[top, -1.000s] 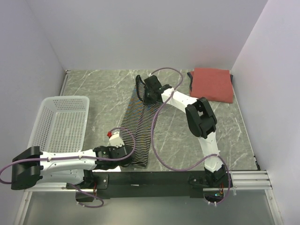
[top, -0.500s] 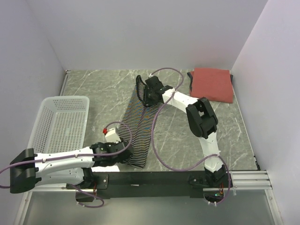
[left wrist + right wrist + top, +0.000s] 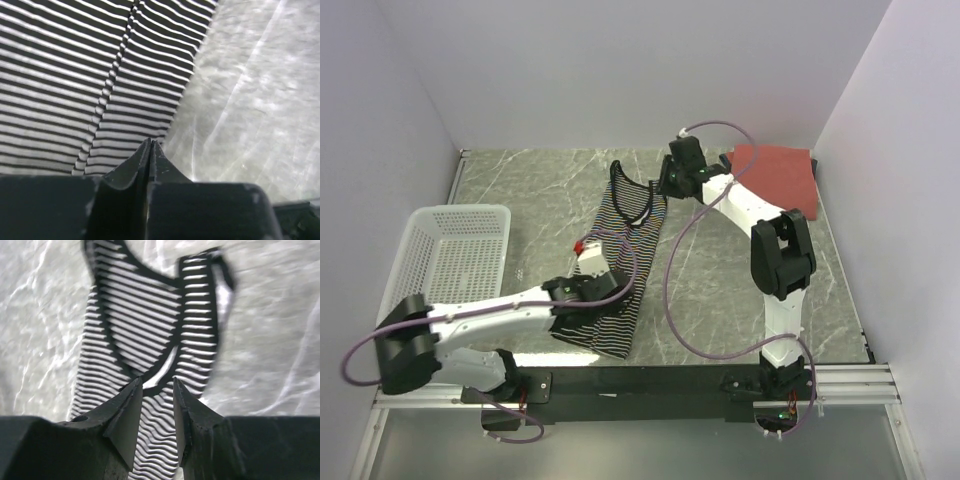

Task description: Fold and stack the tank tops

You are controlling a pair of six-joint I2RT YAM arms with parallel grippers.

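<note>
We hold our left claw point(image 3: 150, 146) closed and empty at the edge of the striped top point(image 3: 618, 222), which lies flat mid-frame for folding. Our right claw point(image 3: 155, 390) hovers open above its neckline.

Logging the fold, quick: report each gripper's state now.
Left gripper: closed, nothing visibly held.
Right gripper: open, empty, over the striped tank top.

Left arm point(image 3: 480, 320): low, elbow out at near left, forearm reaching right toward centre. Left gripper point(image 3: 150, 144): fingertips pressed together, nothing seen between them. Right arm point(image 3: 775, 260): stretched to the far side, forearm angled left. Right gripper point(image 3: 156, 385): pointing down, jaws parted, gap empty.
</note>
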